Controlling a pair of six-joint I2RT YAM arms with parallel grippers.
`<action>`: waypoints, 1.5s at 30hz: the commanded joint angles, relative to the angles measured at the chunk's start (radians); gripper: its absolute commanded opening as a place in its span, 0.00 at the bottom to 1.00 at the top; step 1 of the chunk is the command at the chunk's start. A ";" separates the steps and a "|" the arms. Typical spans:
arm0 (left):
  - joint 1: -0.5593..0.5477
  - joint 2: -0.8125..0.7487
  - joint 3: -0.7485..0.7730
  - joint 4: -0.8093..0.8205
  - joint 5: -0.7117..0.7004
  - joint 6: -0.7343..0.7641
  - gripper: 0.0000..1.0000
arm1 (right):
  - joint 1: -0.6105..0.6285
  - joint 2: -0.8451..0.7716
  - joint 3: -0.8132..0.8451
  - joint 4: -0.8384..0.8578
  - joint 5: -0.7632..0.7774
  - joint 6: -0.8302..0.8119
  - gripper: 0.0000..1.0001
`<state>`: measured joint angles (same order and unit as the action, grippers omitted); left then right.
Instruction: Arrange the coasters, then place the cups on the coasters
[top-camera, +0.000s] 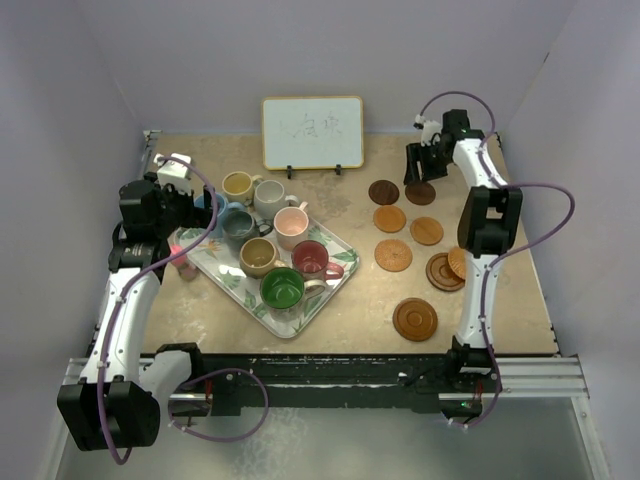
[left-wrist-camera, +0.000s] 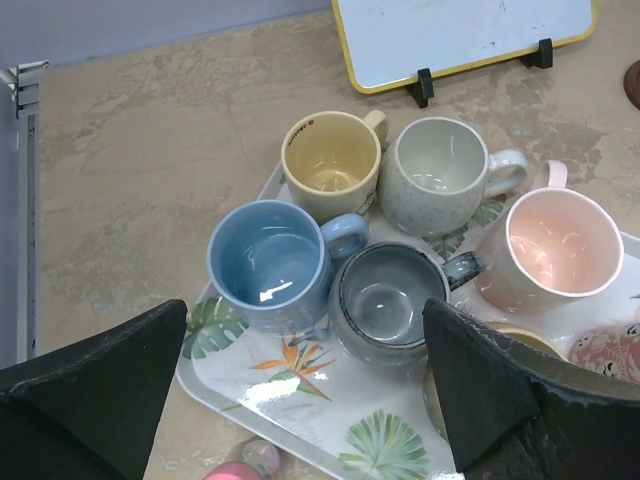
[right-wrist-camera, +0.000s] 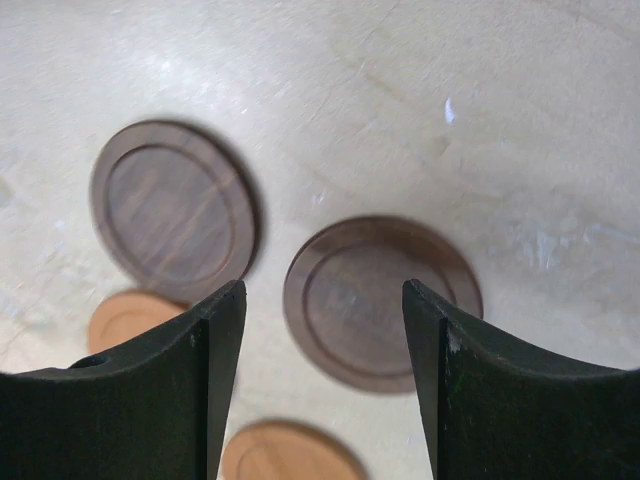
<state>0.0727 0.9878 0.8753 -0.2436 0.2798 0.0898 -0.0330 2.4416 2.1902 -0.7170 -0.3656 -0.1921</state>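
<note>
Dark brown coaster (right-wrist-camera: 385, 300) lies below the right gripper (right-wrist-camera: 322, 292), parted, empty; left gripper (left-wrist-camera: 302, 306) gapes wide, empty.

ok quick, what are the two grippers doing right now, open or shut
left gripper: open, holding nothing
right gripper: open, holding nothing, above a dark coaster

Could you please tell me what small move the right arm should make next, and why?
Probably lift the right gripper clear: its open jaws straddle a dark coaster already lying flat beside the other dark coaster, while two coasters nearer the base appear to overlap and need separating.
</note>
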 joint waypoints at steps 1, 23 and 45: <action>0.010 -0.005 0.034 0.059 0.022 -0.004 0.98 | -0.008 -0.206 -0.054 -0.040 -0.077 -0.018 0.67; 0.009 -0.024 -0.001 0.083 0.039 -0.013 0.98 | 0.076 -0.535 -0.670 0.015 -0.034 -0.197 0.65; 0.009 -0.054 -0.007 0.067 0.020 -0.009 0.98 | 0.246 -0.317 -0.527 0.006 -0.031 -0.166 0.63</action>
<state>0.0727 0.9531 0.8692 -0.2176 0.2989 0.0887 0.2016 2.1509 1.6855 -0.7044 -0.3840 -0.3660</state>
